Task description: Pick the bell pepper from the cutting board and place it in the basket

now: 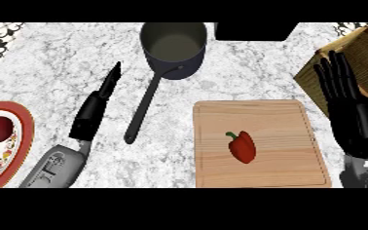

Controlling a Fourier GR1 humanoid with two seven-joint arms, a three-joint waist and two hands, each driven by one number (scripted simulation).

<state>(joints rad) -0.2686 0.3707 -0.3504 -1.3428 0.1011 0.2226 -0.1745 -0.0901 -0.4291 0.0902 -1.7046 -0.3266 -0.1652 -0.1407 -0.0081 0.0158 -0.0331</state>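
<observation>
— Where is the bell pepper (243, 146)?

— On the cutting board (287, 122), a little below its middle. It is red with a green stem, lying on its side, the stem toward the upper left. Nothing touches it.

— And the board itself?

— Pale wood, lying on the marbled counter (57, 63) at the lower right of the head view.

— What about the right hand (350, 112)?

— It shows at the right edge, just beside the board's right side. Its fingers (336, 75) are straight and spread, pointing up the view, and hold nothing. It is apart from the pepper.

— The left hand (93, 114)?

— It comes in from the lower left on its grey forearm. Seen edge-on, its fingers are straight and close together, pointing up and slightly right. They hold nothing either. It is well apart from the board.

— Can you see the basket (316, 73)?

— Only a corner of it, brown and woven, at the right edge above the board. The right hand lies partly in front of it.

— Anything else on the counter?

— A dark saucepan (174, 44) stands at the top centre, its long handle running down and left, between the left hand and the board. A plate (25, 126) with a red rim shows at the left edge, cut off by it. A black block (255, 30) sits at the top, right of the pan.
</observation>
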